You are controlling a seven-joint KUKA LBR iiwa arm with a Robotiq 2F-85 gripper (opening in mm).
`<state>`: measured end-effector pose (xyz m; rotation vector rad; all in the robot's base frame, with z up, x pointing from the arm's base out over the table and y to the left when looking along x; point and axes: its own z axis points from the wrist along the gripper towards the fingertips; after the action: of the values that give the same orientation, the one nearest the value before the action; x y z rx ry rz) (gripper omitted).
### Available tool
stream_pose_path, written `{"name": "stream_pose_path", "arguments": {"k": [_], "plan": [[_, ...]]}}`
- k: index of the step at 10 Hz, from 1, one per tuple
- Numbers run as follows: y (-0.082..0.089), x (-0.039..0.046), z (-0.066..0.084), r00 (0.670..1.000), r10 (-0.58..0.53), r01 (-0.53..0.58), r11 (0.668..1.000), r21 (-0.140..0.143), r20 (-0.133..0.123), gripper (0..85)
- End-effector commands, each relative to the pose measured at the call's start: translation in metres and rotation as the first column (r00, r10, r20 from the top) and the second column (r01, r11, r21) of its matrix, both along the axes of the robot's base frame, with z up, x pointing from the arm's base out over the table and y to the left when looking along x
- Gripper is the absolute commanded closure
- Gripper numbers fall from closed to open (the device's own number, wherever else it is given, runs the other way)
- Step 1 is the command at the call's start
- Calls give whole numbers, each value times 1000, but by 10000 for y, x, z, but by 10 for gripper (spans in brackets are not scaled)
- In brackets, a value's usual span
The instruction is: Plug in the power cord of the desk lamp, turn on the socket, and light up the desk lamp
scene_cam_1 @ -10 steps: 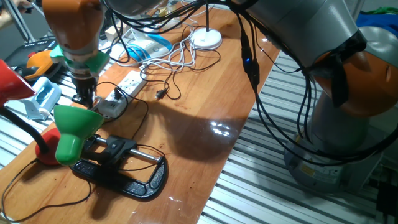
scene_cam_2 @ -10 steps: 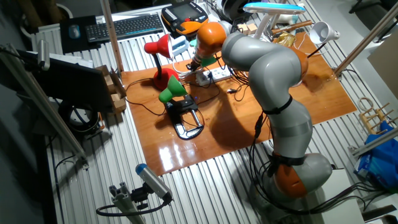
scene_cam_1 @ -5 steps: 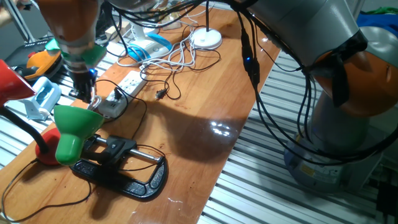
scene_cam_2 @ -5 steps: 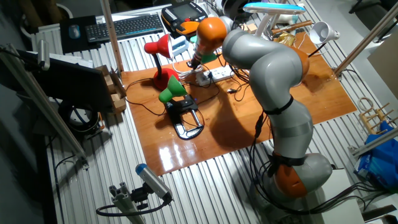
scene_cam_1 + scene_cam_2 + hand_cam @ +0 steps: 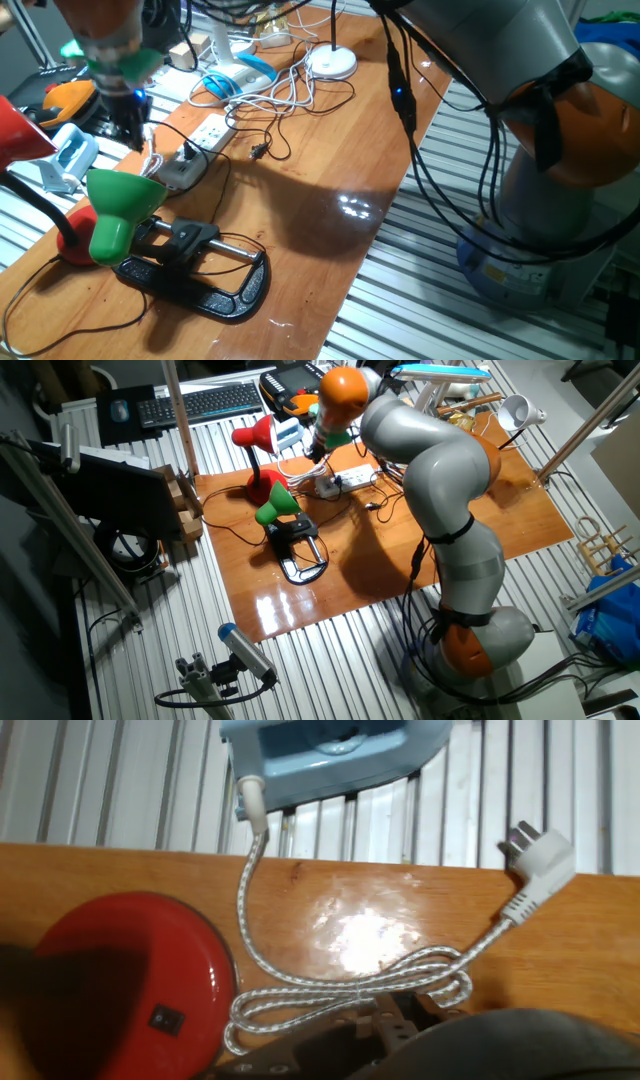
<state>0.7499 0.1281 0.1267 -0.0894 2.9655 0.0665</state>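
The socket, a long white power strip (image 5: 207, 133), lies on the wooden table with a grey plug block (image 5: 180, 171) at its near end; it also shows in the other fixed view (image 5: 347, 480). The green desk lamp (image 5: 119, 205) stands on a black clamp base (image 5: 195, 275) in front of it. A loose black plug (image 5: 258, 152) lies right of the strip. My gripper (image 5: 130, 128) hangs above the strip's near end, apart from it, its fingers close together and holding something thin. It also shows in the other fixed view (image 5: 318, 452). The hand view shows the fingertips at its bottom edge.
A red lamp (image 5: 18, 128) stands at the left, and its round base (image 5: 125, 982) fills the hand view's lower left. A white braided cable (image 5: 330, 988) with a white plug (image 5: 535, 862) lies beside it. White cables (image 5: 290, 95) and a white disc (image 5: 331, 62) lie at the back.
My gripper has risen from the strip's near end. The strip, plugs and lamps have not moved.
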Motion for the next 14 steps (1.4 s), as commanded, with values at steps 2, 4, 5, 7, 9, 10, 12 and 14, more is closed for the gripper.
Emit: {"name": "stream_pose_path", "arguments": {"k": [2,4,5,7,9,10,12,14], "plan": [[-102,22,57,998,-51,52,998,23,-38,850],[-232,34,90,994,-94,95,995,23,-62,850],[-286,18,101,990,-116,118,993,24,-74,850],[-375,-23,111,988,-132,134,991,24,-83,850],[-444,-70,139,986,-144,146,989,27,-83,850],[-474,-97,168,985,-148,151,988,28,-83,850],[-528,-151,216,986,-149,151,988,21,-79,850],[-604,-181,248,983,-162,164,986,19,-81,850]]}}
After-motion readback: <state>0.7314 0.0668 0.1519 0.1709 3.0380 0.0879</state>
